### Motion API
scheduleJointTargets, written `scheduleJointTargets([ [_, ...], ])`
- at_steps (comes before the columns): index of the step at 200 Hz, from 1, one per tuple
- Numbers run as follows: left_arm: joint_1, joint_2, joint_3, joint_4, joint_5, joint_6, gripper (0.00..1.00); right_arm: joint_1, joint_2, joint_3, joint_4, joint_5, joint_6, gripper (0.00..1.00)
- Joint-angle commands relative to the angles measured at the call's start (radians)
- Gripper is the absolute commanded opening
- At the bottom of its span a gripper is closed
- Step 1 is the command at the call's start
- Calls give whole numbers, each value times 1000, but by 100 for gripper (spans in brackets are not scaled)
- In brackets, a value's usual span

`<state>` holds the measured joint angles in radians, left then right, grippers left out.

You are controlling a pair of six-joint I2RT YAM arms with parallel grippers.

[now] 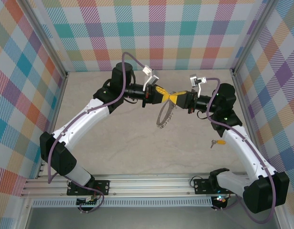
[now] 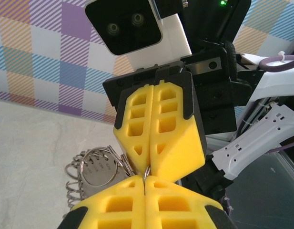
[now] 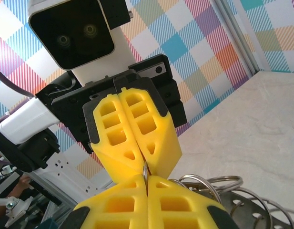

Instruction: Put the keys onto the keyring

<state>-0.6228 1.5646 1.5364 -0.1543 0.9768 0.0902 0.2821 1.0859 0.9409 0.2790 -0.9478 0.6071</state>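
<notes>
while the left end effector (image 1: 166, 93) and right end effector (image 1: 176, 97) were clenched tip to tip on a thin wire of the keyring (image 1: 165, 116) near frame centre, it looked stiff, light, slippery; the key (image 1: 218, 141) lay right of centre on the tabletop (image 1: 137, 152), best pinched by its head.

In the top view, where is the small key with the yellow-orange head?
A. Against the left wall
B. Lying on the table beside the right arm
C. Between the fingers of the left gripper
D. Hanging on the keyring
B: the key lies on the table beside the right arm, apart from the keyring, which hangs where the left gripper and right gripper meet.
</notes>
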Motion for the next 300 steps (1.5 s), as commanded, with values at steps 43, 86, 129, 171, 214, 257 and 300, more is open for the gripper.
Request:
scheduleJointTargets([
  [43,63,-75,-120,314,-69,-219,31,-19,-52,-34,32,86,-22,0],
  [86,89,-100,-197,447,-79,-335,32,-21,-63,-58,109,98,15,0],
  [129,86,-86,-249,649,-57,-514,31,-21,-61,-93,263,135,97,0],
  [171,52,-71,-303,817,-89,-665,24,-20,-55,-119,416,184,165,0],
  [214,14,-64,-331,914,-172,-742,22,-18,-63,-153,590,238,209,0],
  [257,10,-30,-331,1040,-194,-849,22,-18,-52,-181,739,283,234,0],
  [300,-4,-3,-312,1102,-186,-901,22,-17,-50,-177,813,291,239,0],
])
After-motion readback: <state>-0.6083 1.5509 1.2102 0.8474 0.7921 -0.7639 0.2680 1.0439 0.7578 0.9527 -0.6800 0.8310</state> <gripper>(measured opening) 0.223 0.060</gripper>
